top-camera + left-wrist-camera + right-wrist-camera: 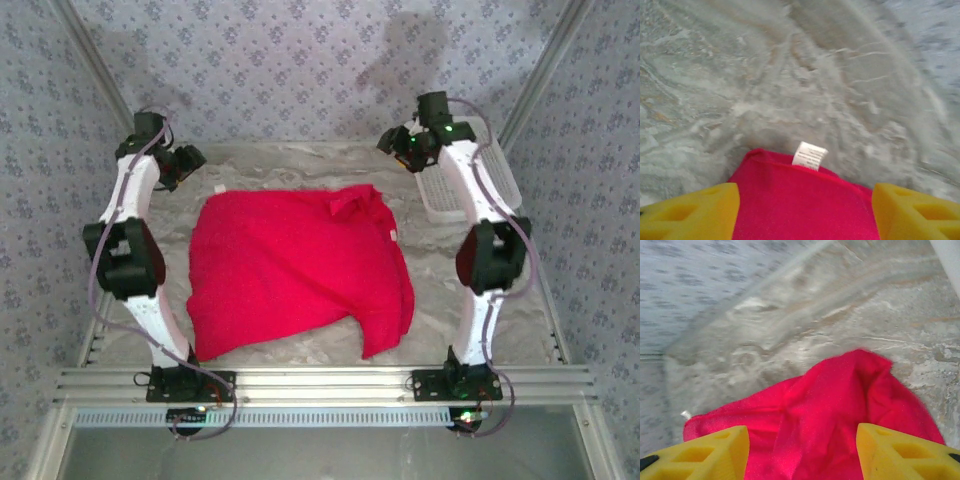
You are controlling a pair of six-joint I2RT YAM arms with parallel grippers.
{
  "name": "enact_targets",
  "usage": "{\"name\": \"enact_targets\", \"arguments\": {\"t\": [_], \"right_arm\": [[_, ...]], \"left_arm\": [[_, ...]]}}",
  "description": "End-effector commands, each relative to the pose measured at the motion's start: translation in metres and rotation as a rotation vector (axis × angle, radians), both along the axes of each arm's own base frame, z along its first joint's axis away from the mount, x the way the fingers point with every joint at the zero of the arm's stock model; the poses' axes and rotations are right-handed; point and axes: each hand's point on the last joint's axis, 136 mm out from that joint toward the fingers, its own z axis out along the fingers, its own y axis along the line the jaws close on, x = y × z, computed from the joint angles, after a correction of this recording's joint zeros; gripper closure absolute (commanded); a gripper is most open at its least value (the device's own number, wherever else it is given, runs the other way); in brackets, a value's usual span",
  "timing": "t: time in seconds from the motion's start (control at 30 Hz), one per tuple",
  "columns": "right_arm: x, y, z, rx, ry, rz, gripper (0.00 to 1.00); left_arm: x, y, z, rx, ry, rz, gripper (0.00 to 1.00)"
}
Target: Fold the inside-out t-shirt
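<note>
Left wrist shows the white tag (pixel 809 155) on the red t-shirt (pixel 800 212), its print unreadable. The t-shirt lies spread on the marbled tabletop (pixel 435 265) between patterned walls (pixel 300 60); left pincer (pixel 805 200) and right pincer (pixel 802 442) both gape wide.

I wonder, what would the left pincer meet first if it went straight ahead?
Probably the red t-shirt, near its white tag, which lies right ahead of the left pincer; depth is unclear.

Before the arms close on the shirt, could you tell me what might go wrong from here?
The right gripper hangs open over bunched cloth of the t-shirt, so it may pinch extra layers. The left gripper frames only the corner by the white tag; that thin grip might slip.
</note>
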Motion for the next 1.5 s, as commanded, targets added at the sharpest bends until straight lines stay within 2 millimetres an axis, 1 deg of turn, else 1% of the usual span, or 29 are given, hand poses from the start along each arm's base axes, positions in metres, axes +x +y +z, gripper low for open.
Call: {"name": "enact_targets", "arguments": {"t": [0.0, 0.07, 0.17, 0.2, 0.3, 0.37, 0.47, 0.53, 0.63, 0.73, 0.77, 0.8, 0.83, 0.87, 0.9, 0.93, 1.03, 1.13, 1.2, 1.27, 1.33, 1.37, 1.43, 1.47], "right_arm": [[-0.022, 0.008, 0.008, -0.072, 0.052, 0.038, 0.39], [-0.032, 0.019, -0.005, -0.094, 0.056, 0.079, 0.39], [-0.045, 0.040, -0.025, -0.089, 0.040, 0.124, 0.39], [-0.048, 0.047, -0.032, -0.095, 0.034, 0.137, 0.39], [-0.049, 0.065, -0.052, -0.147, 0.032, 0.167, 0.40], [-0.044, 0.074, -0.066, -0.175, 0.047, 0.183, 0.40], [-0.032, 0.083, -0.090, -0.223, 0.068, 0.187, 0.40], [-0.026, 0.091, -0.108, -0.233, 0.094, 0.190, 0.41], [-0.023, 0.103, -0.131, -0.229, 0.134, 0.196, 0.41], [-0.018, 0.113, -0.148, -0.219, 0.147, 0.201, 0.43], [-0.015, 0.116, -0.150, -0.210, 0.144, 0.201, 0.45], [-0.011, 0.118, -0.152, -0.203, 0.142, 0.199, 0.53], [-0.009, 0.119, -0.153, -0.194, 0.146, 0.198, 0.67], [-0.008, 0.120, -0.151, -0.188, 0.149, 0.200, 0.81], [-0.005, 0.119, -0.145, -0.187, 0.139, 0.196, 0.93], [-0.002, 0.118, -0.138, -0.188, 0.126, 0.188, 1.00], [0.006, 0.115, -0.099, -0.181, 0.061, 0.168, 1.00], [0.022, 0.112, -0.048, -0.165, -0.065, 0.141, 1.00], [0.042, 0.110, -0.016, -0.157, -0.190, 0.125, 1.00], [0.072, 0.109, 0.016, -0.109, -0.355, 0.113, 1.00], [0.096, 0.109, 0.030, -0.049, -0.455, 0.103, 1.00], [0.109, 0.107, 0.033, -0.032, -0.481, 0.081, 1.00], [0.128, 0.102, 0.028, -0.001, -0.471, 0.051, 0.79], [0.133, 0.101, 0.023, 0.049, -0.437, 0.037, 0.69]], "left_arm": [[-0.015, 0.005, 0.032, 0.096, -0.001, 0.018, 0.27], [-0.028, -0.009, 0.023, 0.067, -0.005, -0.002, 0.27], [-0.050, -0.037, 0.004, -0.060, -0.040, -0.026, 0.29], [-0.059, -0.047, -0.006, -0.105, -0.044, -0.035, 0.30], [-0.081, -0.071, -0.031, -0.178, -0.045, -0.074, 0.31], [-0.096, -0.081, -0.049, -0.184, -0.008, -0.092, 0.31], [-0.117, -0.087, -0.077, -0.187, 0.050, -0.105, 0.32], [-0.130, -0.086, -0.093, -0.179, 0.088, -0.102, 0.32], [-0.141, -0.085, -0.106, -0.168, 0.123, -0.107, 0.33], [-0.147, -0.086, -0.113, -0.174, 0.141, -0.113, 0.33], [-0.148, -0.087, -0.115, -0.177, 0.143, -0.114, 0.34], [-0.150, -0.086, -0.116, -0.175, 0.144, -0.115, 0.34], [-0.151, -0.086, -0.117, -0.175, 0.148, -0.114, 0.34], [-0.152, -0.086, -0.118, -0.174, 0.150, -0.114, 0.34], [-0.153, -0.086, -0.119, -0.174, 0.152, -0.117, 0.34], [-0.154, -0.086, -0.119, -0.172, 0.153, -0.121, 0.35], [-0.155, -0.085, -0.121, -0.164, 0.159, -0.125, 0.35], [-0.156, -0.085, -0.123, -0.157, 0.167, -0.127, 0.37], [-0.156, -0.086, -0.122, -0.164, 0.162, -0.128, 0.38], [-0.155, -0.087, -0.119, -0.172, 0.155, -0.130, 0.39], [-0.155, -0.087, -0.116, -0.174, 0.146, -0.131, 0.39], [-0.156, -0.087, -0.114, -0.173, 0.144, -0.129, 0.39], [-0.156, -0.088, -0.110, -0.177, 0.134, -0.129, 0.39], [-0.157, -0.087, -0.107, -0.177, 0.128, -0.127, 0.39]]}}
